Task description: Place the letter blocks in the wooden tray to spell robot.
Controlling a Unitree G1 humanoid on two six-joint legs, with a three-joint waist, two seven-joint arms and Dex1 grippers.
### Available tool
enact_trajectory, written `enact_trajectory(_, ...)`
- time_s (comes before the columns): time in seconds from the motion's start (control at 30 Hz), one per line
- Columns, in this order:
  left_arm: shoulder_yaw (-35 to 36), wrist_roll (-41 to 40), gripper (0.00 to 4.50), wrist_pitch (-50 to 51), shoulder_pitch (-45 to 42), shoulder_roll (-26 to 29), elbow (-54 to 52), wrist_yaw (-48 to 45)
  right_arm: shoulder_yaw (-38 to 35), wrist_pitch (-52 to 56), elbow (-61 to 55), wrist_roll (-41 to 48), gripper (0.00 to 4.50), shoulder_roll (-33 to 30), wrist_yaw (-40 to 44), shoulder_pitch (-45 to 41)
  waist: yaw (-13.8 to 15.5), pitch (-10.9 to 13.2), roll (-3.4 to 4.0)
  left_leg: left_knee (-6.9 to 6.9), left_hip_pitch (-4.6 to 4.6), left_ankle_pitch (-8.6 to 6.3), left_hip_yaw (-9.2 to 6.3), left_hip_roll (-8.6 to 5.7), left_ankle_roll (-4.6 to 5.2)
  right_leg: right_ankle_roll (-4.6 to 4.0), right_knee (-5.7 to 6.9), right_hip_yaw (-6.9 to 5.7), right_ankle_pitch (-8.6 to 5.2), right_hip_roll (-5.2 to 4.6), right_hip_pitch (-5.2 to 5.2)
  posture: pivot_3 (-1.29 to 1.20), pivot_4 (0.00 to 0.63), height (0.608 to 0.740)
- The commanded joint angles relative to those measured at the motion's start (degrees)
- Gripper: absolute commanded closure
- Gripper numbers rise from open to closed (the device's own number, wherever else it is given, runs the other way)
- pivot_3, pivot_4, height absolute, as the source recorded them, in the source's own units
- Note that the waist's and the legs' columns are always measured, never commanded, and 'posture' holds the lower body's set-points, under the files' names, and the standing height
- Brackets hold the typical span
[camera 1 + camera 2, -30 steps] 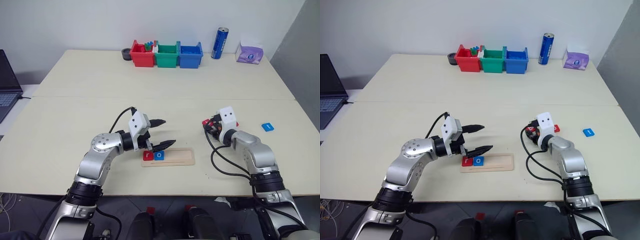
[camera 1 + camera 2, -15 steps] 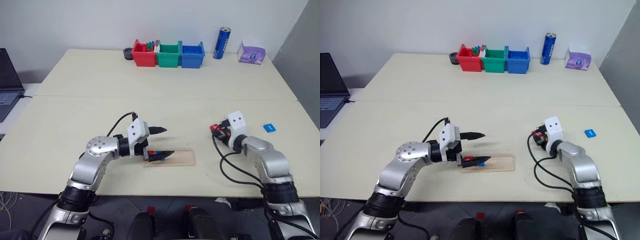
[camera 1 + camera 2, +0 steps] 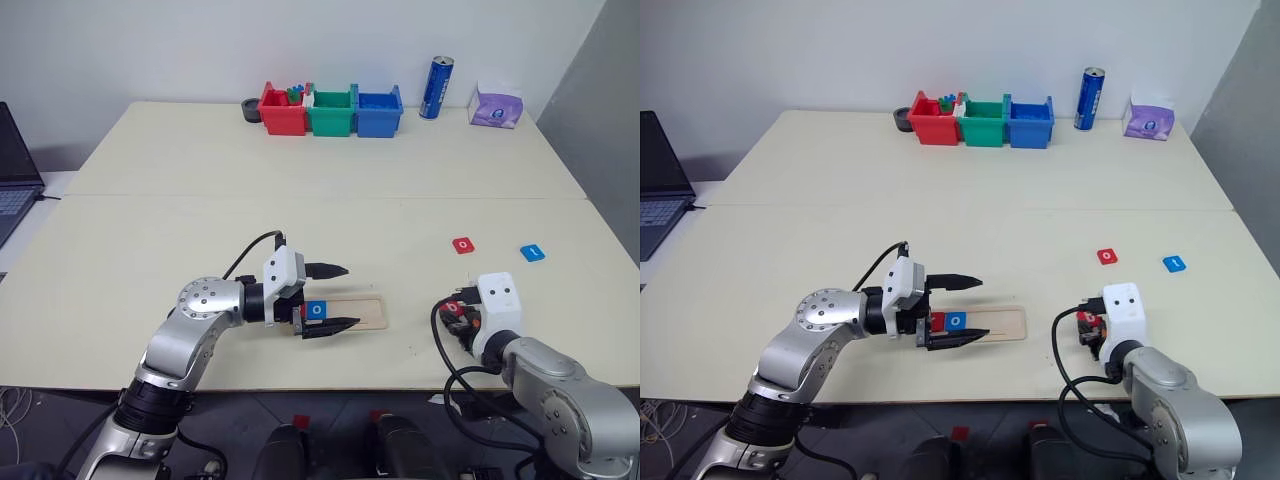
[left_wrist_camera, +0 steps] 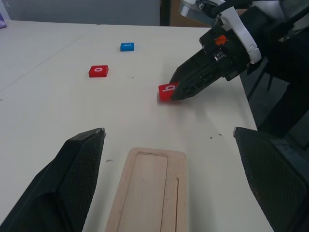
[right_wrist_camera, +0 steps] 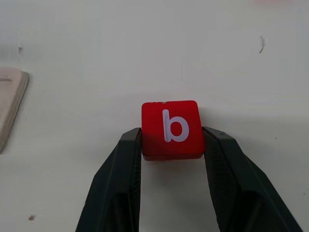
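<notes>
The right gripper is clamped on a red "b" block, one black finger pressed against each side, the white letter facing up. Seen from the other arm's camera, the block sits low at the table surface; whether it touches the top I cannot tell. It is well to the right of the wooden tray's empty end.

Over by the tray, the left gripper points toward the right with its fingers spread wide apart, nothing between them. One finger lies just beyond the tray's far edge, the other just off its near edge, so the tray's left part sits between them. In the groove there I can see a blue "o" block, and in the right eye view a red block just to its left, its letter partly hidden by the gripper. The rest of the groove is bare wood.

Farther out on the cream table, to the right and beyond the right gripper, a red "o" block and a blue block lie flat, near each other but apart.

At the far edge stand a red bin, a green bin and a blue bin in a row, a blue can and a purple tissue pack. A laptop sits at the left.
</notes>
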Motion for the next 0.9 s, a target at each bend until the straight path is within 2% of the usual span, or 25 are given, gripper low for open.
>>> enact_trajectory(0.03,-0.6,-1.0,0.00,0.0,-1.0,-0.1,-1.5,-0.7,-0.4,1.8,-2.5,-1.1,3.04,0.7,-1.8,-1.7,0.0,0.0,0.00,0.00,0.00,0.00,0.00,-0.01,0.00,0.00,-0.01,0.00,0.00,0.00,0.00,0.00,0.150,0.740)
enact_trajectory(0.33,-1.2,-1.0,0.00,0.2,-1.1,-0.1,-1.6,-1.4,-0.7,3.7,1.6,-2.3,3.04,4.0,-3.3,-5.2,0.0,0.0,0.00,-0.01,-0.01,0.00,0.01,-0.01,0.00,0.00,-0.03,0.00,-0.01,0.00,0.00,0.00,0.150,0.740)
enact_trajectory(0.8,-1.2,-0.7,0.00,0.7,-2.0,0.0,-1.3,-1.4,-0.2,6.6,1.0,-0.1,3.04,4.7,-0.5,-5.3,0.0,0.0,0.00,-0.02,-0.02,0.00,-0.01,0.00,0.00,-0.02,-0.04,-0.01,-0.02,0.00,-0.01,0.00,0.150,0.740)
enact_trajectory(0.87,-1.2,-0.7,0.00,0.8,-2.4,-0.2,-1.0,-1.2,-0.2,6.6,1.0,0.1,2.33,4.6,-0.1,-5.4,0.0,0.0,0.00,-0.02,-0.02,0.00,-0.01,0.01,0.00,-0.02,-0.04,-0.01,-0.02,0.00,-0.01,0.00,0.150,0.740)
enact_trajectory(0.9,-1.2,-0.7,0.00,0.8,-2.6,-0.2,-1.0,-1.2,-0.3,6.6,0.9,0.3,2.11,4.6,0.2,-5.4,0.0,0.0,0.00,-0.02,-0.02,0.00,-0.01,0.01,0.00,-0.02,-0.04,-0.01,-0.02,0.00,-0.01,0.00,0.150,0.740)
